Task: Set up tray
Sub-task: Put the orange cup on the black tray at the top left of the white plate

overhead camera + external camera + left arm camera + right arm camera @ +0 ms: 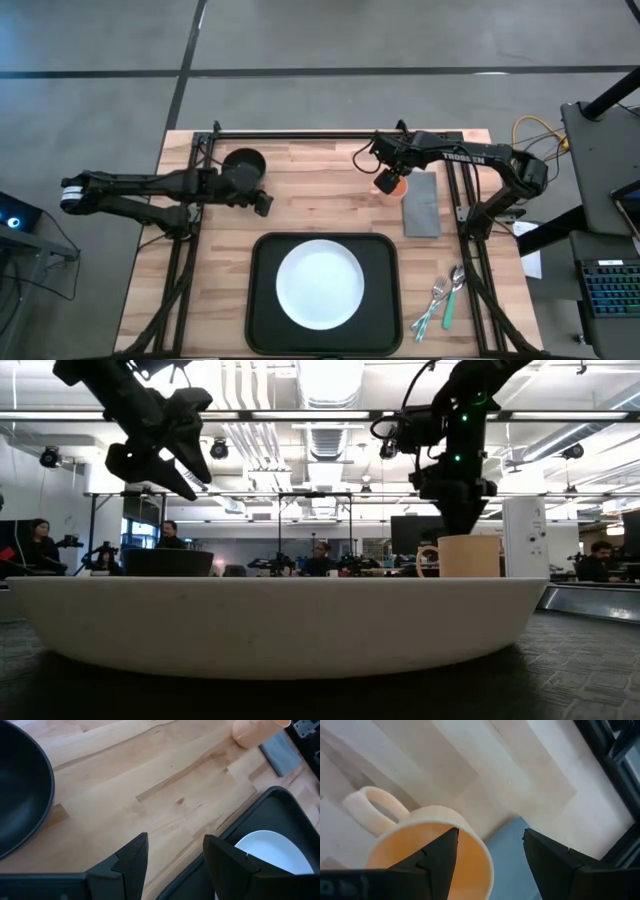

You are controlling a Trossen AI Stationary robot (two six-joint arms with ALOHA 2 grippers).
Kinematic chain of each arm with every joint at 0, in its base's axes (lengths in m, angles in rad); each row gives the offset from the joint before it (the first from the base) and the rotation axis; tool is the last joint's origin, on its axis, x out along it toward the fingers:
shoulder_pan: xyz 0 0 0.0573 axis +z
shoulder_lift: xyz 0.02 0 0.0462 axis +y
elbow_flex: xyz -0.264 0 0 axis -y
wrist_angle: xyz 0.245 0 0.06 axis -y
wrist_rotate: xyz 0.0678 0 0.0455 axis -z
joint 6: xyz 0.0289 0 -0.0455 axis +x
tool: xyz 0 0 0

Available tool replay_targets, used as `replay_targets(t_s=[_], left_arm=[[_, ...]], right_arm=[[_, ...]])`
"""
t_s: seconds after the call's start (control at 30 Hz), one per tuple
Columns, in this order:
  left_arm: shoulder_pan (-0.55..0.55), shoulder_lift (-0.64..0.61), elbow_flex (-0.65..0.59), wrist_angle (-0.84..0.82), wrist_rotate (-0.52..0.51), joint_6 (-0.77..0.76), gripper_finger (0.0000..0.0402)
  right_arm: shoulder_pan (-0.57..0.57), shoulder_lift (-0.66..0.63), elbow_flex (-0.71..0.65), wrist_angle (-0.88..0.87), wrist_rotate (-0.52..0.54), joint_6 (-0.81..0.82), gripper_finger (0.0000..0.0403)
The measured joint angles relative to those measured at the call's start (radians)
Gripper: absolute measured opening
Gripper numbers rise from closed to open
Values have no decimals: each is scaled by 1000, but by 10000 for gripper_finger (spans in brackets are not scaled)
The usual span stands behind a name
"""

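Note:
The black tray [262, 300] lies at the table's near middle with a white plate [319, 283] on it. An orange mug [396, 187] stands on the wood at the far right, beside a grey napkin [421, 205]. My right gripper [387, 181] is above the mug, open, with one finger over the mug's mouth [420, 850] and the other outside its wall, over the napkin [512, 852]. The mug's handle [372, 807] points away from the fingers. My left gripper [263, 204] is open and empty over bare wood, between a black bowl [243, 165] and the tray. My right gripper comes at the mug from above, its fingers astride the rim [472, 837] on the side opposite the handle. I cannot tell whether either finger touches the wall. The mug stands upright on the table [468, 555].
Cutlery with a green handle [446, 297] lies on the wood right of the tray. Black frame rails run along the table's left, right and far sides. Bare wood shows between the bowl and the mug [165, 785].

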Motion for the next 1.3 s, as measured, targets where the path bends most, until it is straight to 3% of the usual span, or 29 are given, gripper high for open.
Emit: replay_targets(t_s=[0.27, 0.47, 0.6, 0.8, 1.0, 1.1, 1.3], left_arm=[[0, 0, -26, -1, 0, -40, 171], [0, 0, -32, -1, 0, -45, 171], [-5, 0, -34, -20, 1, -56, 171], [-33, 0, -36, -44, 6, -76, 171], [-35, 0, -36, -29, 4, -76, 171], [-34, 0, -35, -8, -6, -62, 171], [-34, 0, -35, 24, -6, -46, 171]], right_arm=[[-1, 0, -47, -46, -18, -95, 214], [-2, 0, -79, 51, -20, -168, 202], [-2, 4, -72, 80, -17, -232, 146], [-2, 6, -50, 81, -30, -219, 24], [10, 6, 4, 93, -36, -221, 10], [19, 13, 48, 126, -88, -214, 9], [23, 121, 146, 142, -268, -18, 9]])
